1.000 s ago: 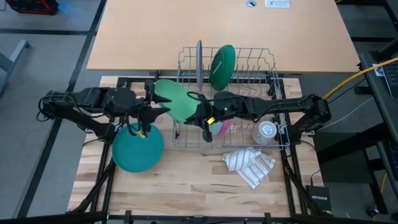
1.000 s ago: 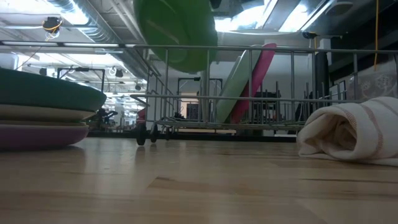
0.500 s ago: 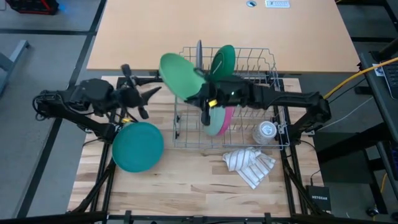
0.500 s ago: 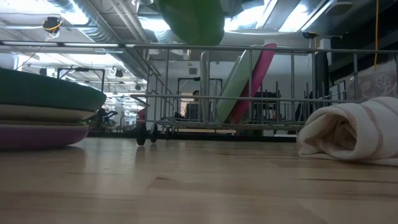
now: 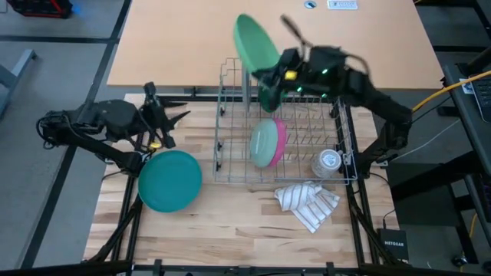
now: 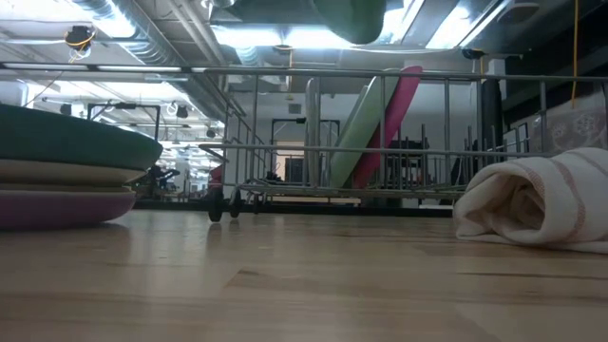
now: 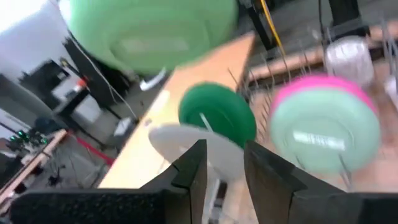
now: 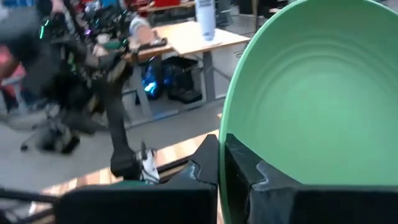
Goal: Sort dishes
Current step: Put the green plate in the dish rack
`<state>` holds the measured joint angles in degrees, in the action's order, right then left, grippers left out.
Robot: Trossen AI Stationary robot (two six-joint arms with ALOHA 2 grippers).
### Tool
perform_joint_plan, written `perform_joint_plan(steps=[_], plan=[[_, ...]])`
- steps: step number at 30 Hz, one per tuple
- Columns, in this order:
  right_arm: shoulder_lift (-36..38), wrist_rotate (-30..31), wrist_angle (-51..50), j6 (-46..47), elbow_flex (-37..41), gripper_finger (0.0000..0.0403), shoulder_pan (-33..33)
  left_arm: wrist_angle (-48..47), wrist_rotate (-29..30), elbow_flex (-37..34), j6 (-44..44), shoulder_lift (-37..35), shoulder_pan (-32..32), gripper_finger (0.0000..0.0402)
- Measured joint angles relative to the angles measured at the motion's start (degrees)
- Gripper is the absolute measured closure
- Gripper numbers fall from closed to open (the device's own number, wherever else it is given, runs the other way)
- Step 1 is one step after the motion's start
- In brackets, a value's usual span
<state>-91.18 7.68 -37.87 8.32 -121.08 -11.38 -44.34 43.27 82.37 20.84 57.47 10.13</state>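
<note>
Green plate (right hand)

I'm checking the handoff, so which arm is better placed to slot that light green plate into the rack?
Right. The right gripper is shut on the light green plate above the rack; the left gripper holds nothing.

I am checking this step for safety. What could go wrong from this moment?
The right gripper pinches the light green plate only at its rim, high above the rack, so the plate may slip or swing out.

On the way down, it could strike the dark green plate or the grey plate standing in the rack.
</note>
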Motion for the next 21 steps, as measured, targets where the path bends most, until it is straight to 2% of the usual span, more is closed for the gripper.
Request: perform_joint_plan(steps=[3,9,14,21], plan=[[0.00,0.24,-3.54,2.22,-4.66,0.0395,-1.48,-4.34,0.03,-0.12,-2.83,1.17,-0.01,0.0309],[0.03,-0.17,-11.54,5.70,-13.51,0.0395,-4.16,-5.31,0.00,-2.74,-3.95,2.61,-0.02,0.0310],[3.98,-0.42,-16.10,6.88,-12.43,0.0395,-6.94,-4.64,0.00,-4.25,-3.95,3.80,-0.07,0.0316],[8.47,-0.51,-27.35,11.90,-12.43,0.0395,-11.45,-3.80,0.00,-6.32,-6.00,4.24,-0.07,0.0326]])
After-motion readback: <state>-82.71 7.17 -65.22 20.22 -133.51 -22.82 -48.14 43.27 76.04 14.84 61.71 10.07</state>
